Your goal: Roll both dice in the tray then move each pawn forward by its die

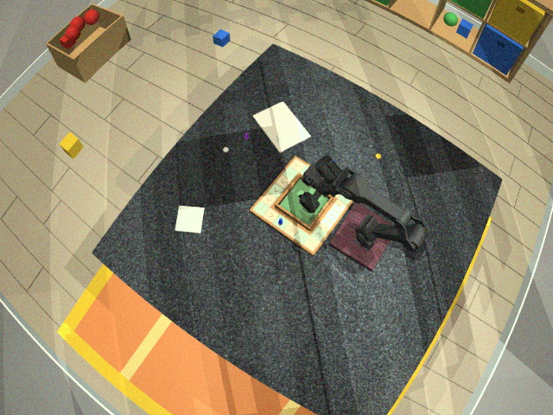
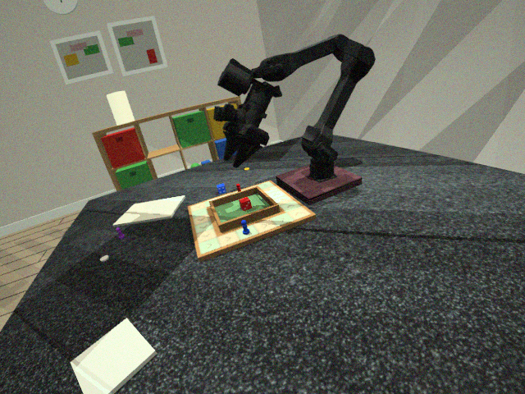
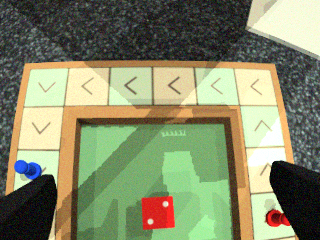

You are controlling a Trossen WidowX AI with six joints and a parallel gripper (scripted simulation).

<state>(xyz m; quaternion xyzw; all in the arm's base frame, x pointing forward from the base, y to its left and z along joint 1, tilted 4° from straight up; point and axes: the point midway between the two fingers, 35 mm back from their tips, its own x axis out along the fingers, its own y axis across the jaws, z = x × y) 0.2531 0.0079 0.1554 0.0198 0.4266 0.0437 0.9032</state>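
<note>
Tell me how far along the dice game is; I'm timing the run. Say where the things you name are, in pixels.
Done: the red cube die (image 2: 244,203) (image 3: 158,213) is in the green-floored tray (image 2: 244,222) (image 3: 239,170). In hand: nothing; the black gripper (image 2: 232,162) (image 3: 167,179) is open. Left: the blue die (image 2: 221,188), outside, and apparently both pawn moves.
</note>
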